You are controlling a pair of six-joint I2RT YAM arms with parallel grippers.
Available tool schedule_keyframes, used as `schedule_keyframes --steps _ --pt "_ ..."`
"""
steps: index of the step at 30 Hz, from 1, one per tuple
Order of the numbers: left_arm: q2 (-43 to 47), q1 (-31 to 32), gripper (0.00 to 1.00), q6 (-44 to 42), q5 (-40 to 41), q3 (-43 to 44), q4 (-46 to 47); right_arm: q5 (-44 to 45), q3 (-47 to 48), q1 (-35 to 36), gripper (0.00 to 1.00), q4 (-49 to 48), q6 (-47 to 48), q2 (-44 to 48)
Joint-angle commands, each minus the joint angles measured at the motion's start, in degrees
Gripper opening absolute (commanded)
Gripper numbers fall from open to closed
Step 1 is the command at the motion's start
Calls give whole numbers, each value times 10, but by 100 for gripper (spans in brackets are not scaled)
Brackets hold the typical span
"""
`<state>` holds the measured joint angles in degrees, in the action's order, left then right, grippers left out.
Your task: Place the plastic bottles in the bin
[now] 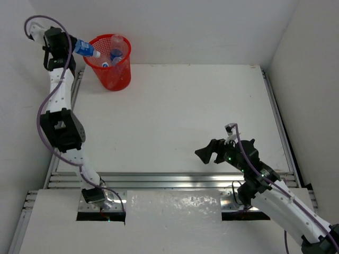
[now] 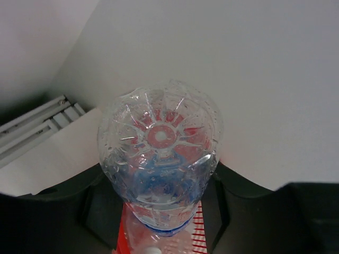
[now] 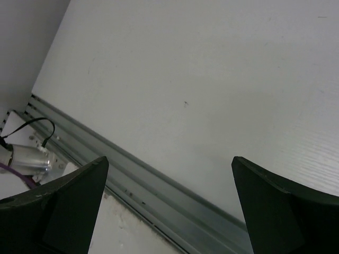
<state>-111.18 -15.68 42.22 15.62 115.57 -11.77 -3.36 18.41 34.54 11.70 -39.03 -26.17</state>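
The left end effector point(image 1: 68, 45) grasps a bottle point(image 1: 85, 49). Its long axis points right, with the cap over the rim of the bin point(image 1: 114, 76) at the surface's far left corner. The right end effector point(image 1: 205, 151), released and holding nothing, is well apart from it.

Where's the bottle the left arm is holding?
Top view, far-left corner: the blue-labelled bottle is clamped in the left gripper, cap pointing over the rim of the red bin.

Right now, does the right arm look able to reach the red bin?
Probably not. The red mesh bin sits at the far left corner, diagonally across the table from the right claw, and the left claw holds a blue-labelled bottle at its rim.
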Motion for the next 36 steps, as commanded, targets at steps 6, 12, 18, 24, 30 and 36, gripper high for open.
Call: schedule_keyframes --steps 6,12,18,24,30,36 --pt "-190 19 59 -26 -68 244 40 -29 27 3 99 36 -8 46" --pt "-165 31 100 -53 -113 257 119 -28 32 3 99 27 1 13" --pt "-133 36 100 -61 -172 240 125 -51 18 3 99 -11 -9 -26" --pt "34 42 100 -37 -185 113 -24 1 50 3 99 20 34 -40" --pt "298 100 100 -89 -113 -234 -98 174 159 3 99 161 83 -68" --pt "508 275 100 -141 15 -492 -146 270 207 3 99 256 93 -56"
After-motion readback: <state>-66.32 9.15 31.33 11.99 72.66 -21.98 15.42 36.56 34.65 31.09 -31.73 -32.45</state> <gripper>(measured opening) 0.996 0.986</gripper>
